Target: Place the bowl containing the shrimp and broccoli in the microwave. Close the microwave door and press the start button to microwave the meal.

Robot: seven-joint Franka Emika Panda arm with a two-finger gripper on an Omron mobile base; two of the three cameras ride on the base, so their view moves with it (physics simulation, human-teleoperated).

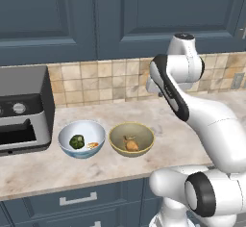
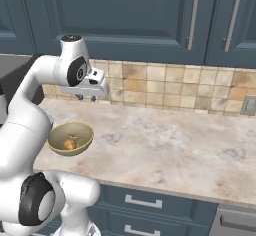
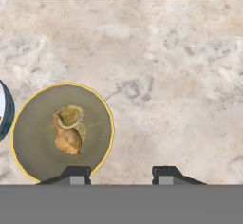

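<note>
Marbled beige counter (image 1: pixel 144 166) runs the full width, pale veined stone with a rounded front edge. Behind it a backsplash (image 1: pixel 103 81) of square tan and brown tiles, mixed shades. Dark blue upper cabinets (image 2: pixel 140 15) above the tiles, panelled doors, long vertical silver handles (image 2: pixel 193 15) on the right-hand ones. Dark blue drawers (image 1: pixel 81 199) below the front edge with short horizontal silver pulls. A grey wall outlet (image 2: pixel 248 105) sits in the tiles near the right end of the counter. Light is even and flat, with soft shadows.
</note>
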